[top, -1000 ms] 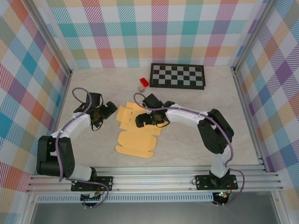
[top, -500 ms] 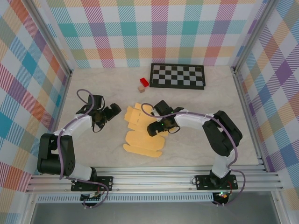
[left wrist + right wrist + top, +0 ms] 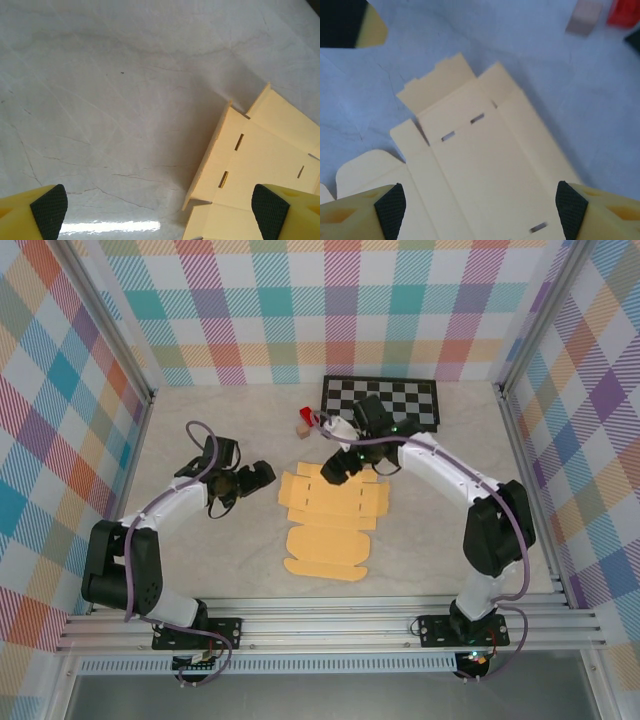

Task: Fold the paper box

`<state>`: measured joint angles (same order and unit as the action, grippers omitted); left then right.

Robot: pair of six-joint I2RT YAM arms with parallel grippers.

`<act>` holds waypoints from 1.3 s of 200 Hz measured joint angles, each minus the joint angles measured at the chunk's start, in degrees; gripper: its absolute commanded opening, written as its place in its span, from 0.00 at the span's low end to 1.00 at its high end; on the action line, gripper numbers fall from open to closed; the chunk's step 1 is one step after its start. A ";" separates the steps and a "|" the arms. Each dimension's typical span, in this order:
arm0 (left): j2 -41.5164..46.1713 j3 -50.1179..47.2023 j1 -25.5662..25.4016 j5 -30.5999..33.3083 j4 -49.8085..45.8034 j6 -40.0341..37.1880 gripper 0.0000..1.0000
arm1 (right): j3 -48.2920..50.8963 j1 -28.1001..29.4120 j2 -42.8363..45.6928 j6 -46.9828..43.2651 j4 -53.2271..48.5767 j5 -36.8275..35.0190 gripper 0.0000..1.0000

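The paper box (image 3: 335, 505) is plain yellow-orange, broken only by small dark slots. The counter (image 3: 430, 530) is pale beige marble with thin grey veins. The checkerboard mat (image 3: 400, 400) is black and white. One small block (image 3: 308, 416) is red, another (image 3: 302, 429) tan. The walls (image 3: 300, 310) are plaid in teal, pink, orange, yellow and purple on white. The left tool (image 3: 160, 212) and right tool (image 3: 480, 207) have yellow fingers with black cross-hatched pads (image 3: 48, 207).
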<state>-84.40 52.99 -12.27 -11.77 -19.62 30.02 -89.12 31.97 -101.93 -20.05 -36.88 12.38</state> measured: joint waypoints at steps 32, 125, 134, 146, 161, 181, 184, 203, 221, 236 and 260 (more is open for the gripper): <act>1.27 0.17 0.00 1.92 -1.31 -0.90 0.97 | -14.80 -5.75 -9.70 -14.82 -7.74 4.11 0.65; 2.29 -1.99 -0.11 2.16 -0.50 -0.94 0.97 | -36.37 -8.74 -34.47 -34.40 -28.70 6.16 0.54; 2.29 -2.19 -0.17 2.12 -0.15 -0.94 0.97 | -36.98 -8.74 -35.08 -35.15 -29.77 6.71 0.54; 2.27 -2.25 -0.37 2.14 -0.02 -0.94 0.97 | -37.13 -8.74 -35.34 -35.98 -30.82 7.02 0.53; 2.27 -2.29 -0.52 1.97 0.26 -0.94 0.97 | -37.13 -8.79 -35.71 -36.74 -31.74 6.97 0.50; 2.25 -2.29 -0.74 1.92 0.28 -0.94 0.97 | -37.13 -9.01 -36.70 -37.51 -32.06 6.97 0.49; 2.23 -2.29 -0.76 1.88 0.28 -0.94 0.97 | -37.13 -9.01 -36.83 -37.57 -32.09 6.99 0.50; 1.90 -2.29 -1.01 1.79 0.28 -0.94 0.97 | -37.31 -9.29 -37.79 -37.94 -32.41 6.99 0.47; 1.33 -2.29 -1.27 1.77 0.26 -0.94 0.97 | -37.44 -9.49 -38.47 -38.40 -32.50 6.95 0.41; 1.07 -2.29 -1.38 1.79 0.26 -0.94 0.97 | -37.48 -9.49 -39.10 -38.82 -32.68 6.78 0.41; 0.87 -2.29 -1.60 1.81 0.26 -0.94 0.97 | -37.51 -9.49 -40.04 -39.17 -32.96 6.75 0.40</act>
<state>-83.53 50.70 -13.87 -9.96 -19.35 29.08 -126.63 22.48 -141.97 -59.22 -69.84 19.14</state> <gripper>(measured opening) 0.969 0.408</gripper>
